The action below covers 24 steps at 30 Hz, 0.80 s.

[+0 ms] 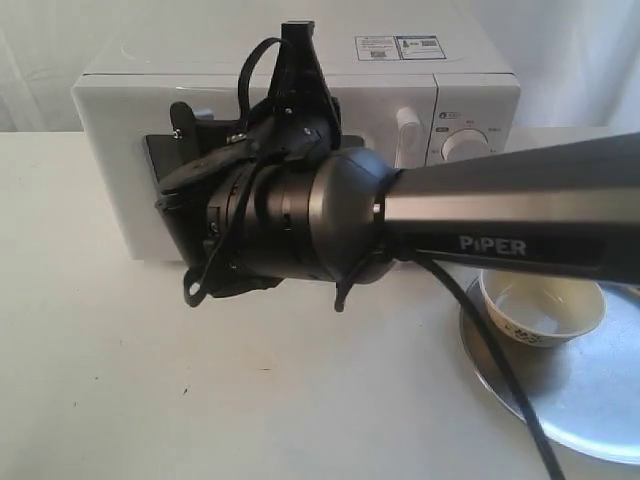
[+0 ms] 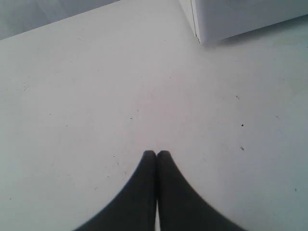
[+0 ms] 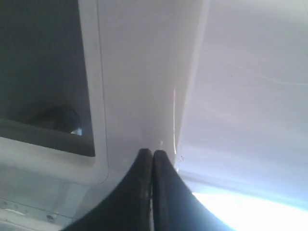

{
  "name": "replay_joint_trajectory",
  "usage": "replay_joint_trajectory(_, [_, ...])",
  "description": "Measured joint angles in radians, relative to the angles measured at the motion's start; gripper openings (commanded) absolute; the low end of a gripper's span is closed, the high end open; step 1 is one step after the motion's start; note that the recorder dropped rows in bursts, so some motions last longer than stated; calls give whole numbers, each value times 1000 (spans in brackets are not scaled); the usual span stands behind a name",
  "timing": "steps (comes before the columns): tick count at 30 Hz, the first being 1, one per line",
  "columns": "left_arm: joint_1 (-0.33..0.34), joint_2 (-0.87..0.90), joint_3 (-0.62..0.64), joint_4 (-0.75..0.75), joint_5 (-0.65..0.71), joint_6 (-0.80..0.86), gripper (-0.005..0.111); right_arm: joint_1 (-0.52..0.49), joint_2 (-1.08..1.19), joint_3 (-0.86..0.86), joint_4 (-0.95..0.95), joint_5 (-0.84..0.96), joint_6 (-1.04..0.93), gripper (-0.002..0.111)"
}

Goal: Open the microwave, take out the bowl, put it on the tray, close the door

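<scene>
Closest to us, filling the middle and right of the exterior view, is the right arm [image 1: 500, 215], with "PIPER" in white capitals on its dark casing. It covers most of the door [image 1: 110, 170] and its dark window [image 1: 160, 190]. Only a strip of each shows at centre left, and there the door looks flush with the body.

On top of the microwave [image 1: 250, 60], two stickers [image 1: 398, 47] carry print too small for us to read. So does the small mark above the knob [image 1: 465, 145]. The white handle [image 1: 405, 135] peeks out above the arm.

At lower right the bowl [image 1: 545, 305] sits on the tray [image 1: 590, 400], near its rear rim. The tray is cut off by the right edge of the frame, and a black cable [image 1: 500, 370] crosses its left side.

In the right wrist view the right gripper [image 3: 152, 153] has its fingers pressed together on nothing, tips at the white door frame beside the window. We cannot tell whether they touch it.

The left gripper [image 2: 156, 154] is likewise closed and empty, above the bare table [image 2: 72, 96]. A microwave corner shows at the upper right of that view. Open tabletop fills the lower left of the exterior view.
</scene>
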Motion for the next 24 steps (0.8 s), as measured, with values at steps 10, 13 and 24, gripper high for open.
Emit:
replay_joint_trajectory(10, [0, 0, 0, 0, 0, 0, 0, 82, -344, 0, 442, 0, 36, 0])
replay_joint_trajectory(13, [0, 0, 0, 0, 0, 0, 0, 82, -416, 0, 536, 2, 67, 0])
replay_joint_trajectory(24, [0, 0, 0, 0, 0, 0, 0, 82, -453, 0, 568, 4, 74, 0])
